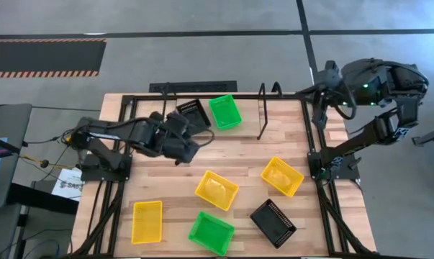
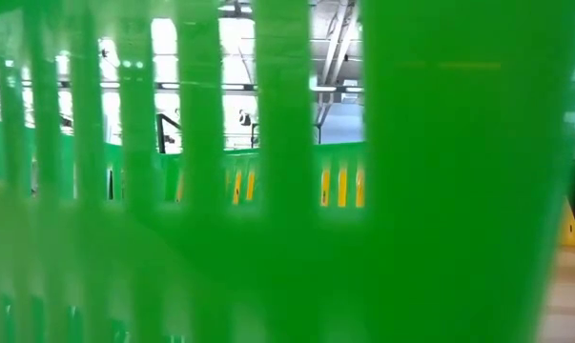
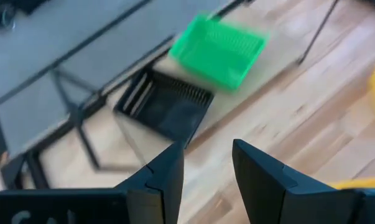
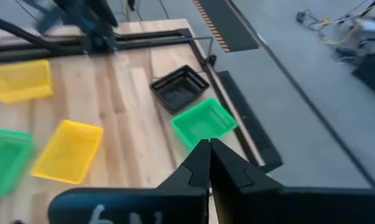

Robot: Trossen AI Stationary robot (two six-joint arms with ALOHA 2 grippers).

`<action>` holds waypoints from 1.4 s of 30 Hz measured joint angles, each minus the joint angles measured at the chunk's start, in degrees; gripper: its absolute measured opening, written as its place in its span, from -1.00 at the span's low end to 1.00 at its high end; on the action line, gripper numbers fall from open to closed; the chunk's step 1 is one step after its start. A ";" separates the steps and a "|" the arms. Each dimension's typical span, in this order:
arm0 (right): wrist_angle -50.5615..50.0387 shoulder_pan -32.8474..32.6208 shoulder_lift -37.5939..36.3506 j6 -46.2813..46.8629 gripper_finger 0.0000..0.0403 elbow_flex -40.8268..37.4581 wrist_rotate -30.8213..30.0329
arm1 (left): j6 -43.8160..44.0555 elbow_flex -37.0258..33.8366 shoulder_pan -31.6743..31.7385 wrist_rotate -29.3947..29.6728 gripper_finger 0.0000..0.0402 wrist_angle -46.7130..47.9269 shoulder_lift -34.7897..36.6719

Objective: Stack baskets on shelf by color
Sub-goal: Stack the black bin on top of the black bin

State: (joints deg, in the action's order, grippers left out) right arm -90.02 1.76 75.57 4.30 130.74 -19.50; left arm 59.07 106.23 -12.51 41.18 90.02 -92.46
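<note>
Baskets on shelf (image 1: 240,138): one black (image 1: 193,113), one green (image 1: 224,111), side by side, unstacked.
Left on table: three yellow, one green, one black visible.
Left gripper (image 3: 206,163): spread, empty, near shelf.
Right gripper (image 4: 209,163): pressed together, parked.

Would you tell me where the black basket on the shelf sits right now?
In the high view, the black basket sits on the shelf at the table's far edge, beside a green basket, near the left pincer.

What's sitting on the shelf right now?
On the shelf sit one black basket and one green basket, side by side, not stacked. The left pincer hovers open near the black one; whether more baskets are nested inside either cannot be told.
</note>
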 joint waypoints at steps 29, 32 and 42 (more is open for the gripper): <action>0.04 -30.66 -3.83 72.57 -0.97 -41.91 14.30 | 23.59 -55.53 -20.09 -13.07 -0.38 -23.33 33.19; 1.32 -36.40 -1.87 83.69 -0.97 -45.25 15.96 | 20.46 -55.58 -19.77 -12.24 -0.38 -26.07 33.34; 10.15 -47.94 10.56 105.16 -0.84 -49.05 15.23 | 17.84 -55.58 -19.67 -10.68 -0.38 -29.58 33.28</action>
State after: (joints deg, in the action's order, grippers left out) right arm -79.87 -46.18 86.13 109.46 81.69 -4.27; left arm 76.91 50.65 -32.18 30.50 60.43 -59.18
